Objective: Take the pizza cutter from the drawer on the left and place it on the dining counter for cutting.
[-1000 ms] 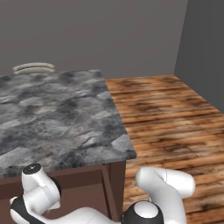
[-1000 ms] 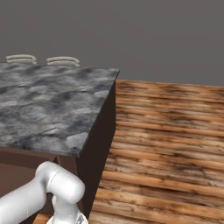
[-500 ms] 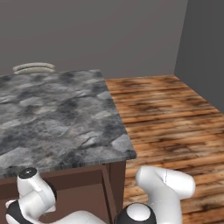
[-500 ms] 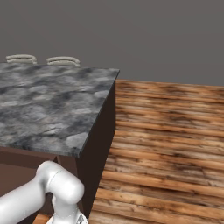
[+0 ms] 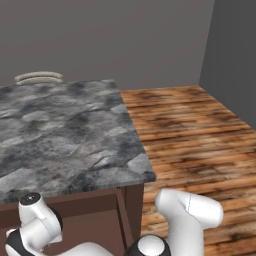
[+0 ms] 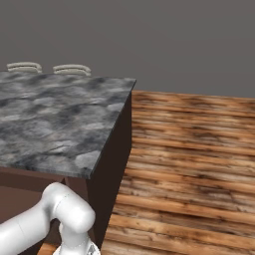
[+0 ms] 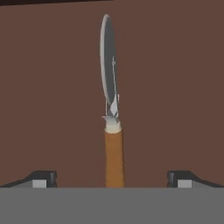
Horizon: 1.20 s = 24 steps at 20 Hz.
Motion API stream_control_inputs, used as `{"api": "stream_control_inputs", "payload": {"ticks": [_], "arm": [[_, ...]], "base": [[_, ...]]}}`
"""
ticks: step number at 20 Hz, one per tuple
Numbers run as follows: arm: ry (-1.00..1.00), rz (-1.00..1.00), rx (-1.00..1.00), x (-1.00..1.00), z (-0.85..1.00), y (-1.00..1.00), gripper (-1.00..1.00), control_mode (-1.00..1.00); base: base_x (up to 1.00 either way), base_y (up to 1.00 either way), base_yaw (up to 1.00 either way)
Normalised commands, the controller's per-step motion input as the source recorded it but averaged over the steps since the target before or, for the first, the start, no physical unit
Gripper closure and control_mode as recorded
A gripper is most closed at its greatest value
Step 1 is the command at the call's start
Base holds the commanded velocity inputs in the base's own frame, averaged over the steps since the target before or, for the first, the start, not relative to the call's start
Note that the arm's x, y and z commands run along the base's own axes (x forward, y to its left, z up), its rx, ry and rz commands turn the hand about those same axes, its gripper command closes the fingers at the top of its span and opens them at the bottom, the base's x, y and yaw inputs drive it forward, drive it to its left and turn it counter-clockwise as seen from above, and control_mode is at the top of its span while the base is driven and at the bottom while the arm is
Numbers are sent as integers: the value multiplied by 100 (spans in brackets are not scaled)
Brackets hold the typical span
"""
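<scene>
While the gripper (image 7: 112, 179) hangs fully open and empty, its 2 fingertips (image 7: 41, 178) straddling an orange handle, pizza cutter (image 7: 111, 118) lying on the brown drawer (image 7: 52, 87) floor, blade pointing away, marbled worktop (image 5: 65, 135) beyond, wooden floor (image 5: 190, 125) farther.

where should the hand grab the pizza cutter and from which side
Grip the pizza cutter by its orange handle, not the thin silver wheel. In the hand view it lies on the brown drawer floor, handle toward the camera and centred between the open hand's fingertips. Probably best to come straight down along the present line and close across the handle's sides.
</scene>
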Motion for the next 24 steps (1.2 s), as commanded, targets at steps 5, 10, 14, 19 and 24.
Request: {"api": "stream_control_inputs", "payload": {"ticks": [5,10,14,19,24], "arm": [[0,1,0,1,-26,0,-100,-100],[0,1,0,0,-28,0,-100,-100],[0,1,0,0,-28,1,-100,-100],[0,1,0,0,-23,0,-100,-100],[0,0,0,0,-24,2,-100,-100]], "base": [[0,0,0],[0,0,0],[0,0,0],[0,0,0],[0,0,0]]}}
